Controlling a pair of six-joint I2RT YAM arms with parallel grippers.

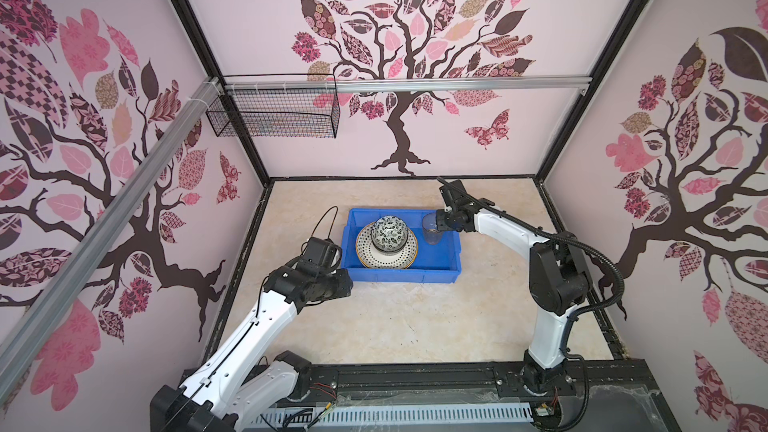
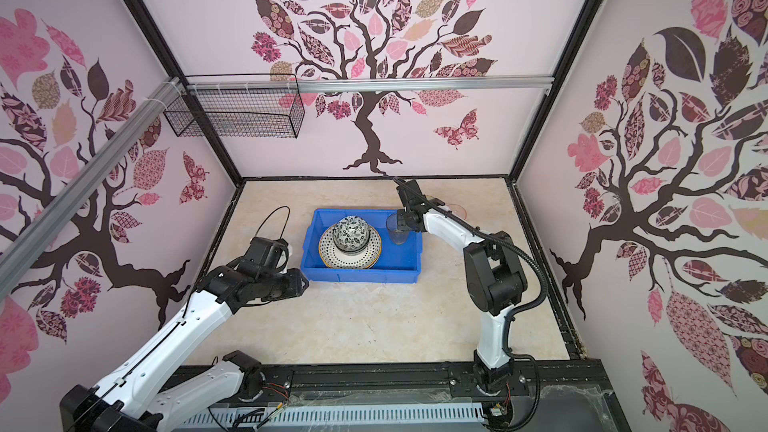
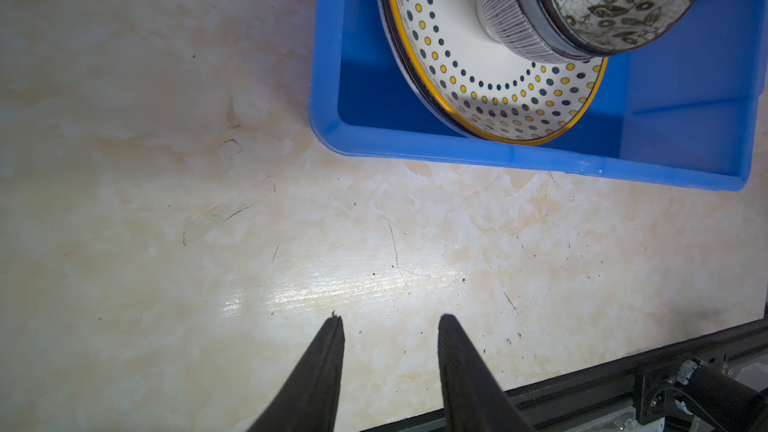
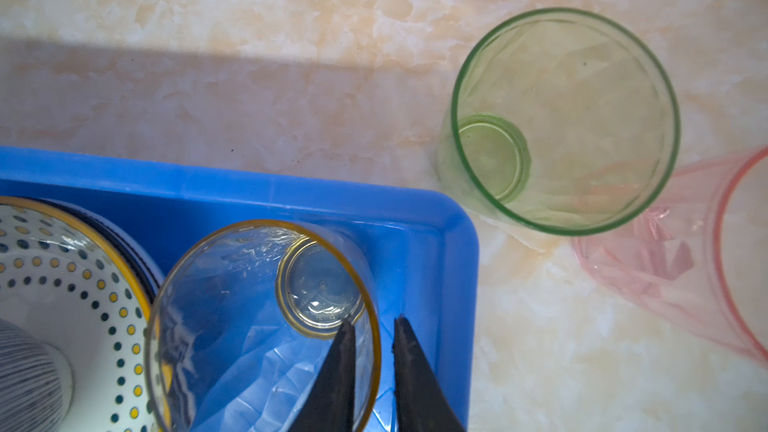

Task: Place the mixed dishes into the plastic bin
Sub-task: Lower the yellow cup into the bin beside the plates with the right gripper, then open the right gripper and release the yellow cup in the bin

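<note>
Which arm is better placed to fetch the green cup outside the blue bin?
Right. The right gripper is at the bin corner next to the green cup; the left gripper is beyond the bin's opposite side.

1. Blue bin [image 3: 415, 151] is looking like smooth, slightly glossy plastic.
2. Tabletop [image 3: 291, 292] is showing a polished marble-look finish, finely scratched.
3. Dotted plate [image 3: 457, 56] is gleaming, glazed.
4. Yellow-rimmed cup [image 4: 232, 305] and green cup [image 4: 565, 118] are appearing translucent, shiny.

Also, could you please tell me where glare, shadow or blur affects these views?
Left wrist view: bright glare on the table. Right wrist view: a broad shadow beside the bin; the pink cup is cut off. Both top views: wide-angle stretching toward the edges; the clear cup looks faint.
</note>
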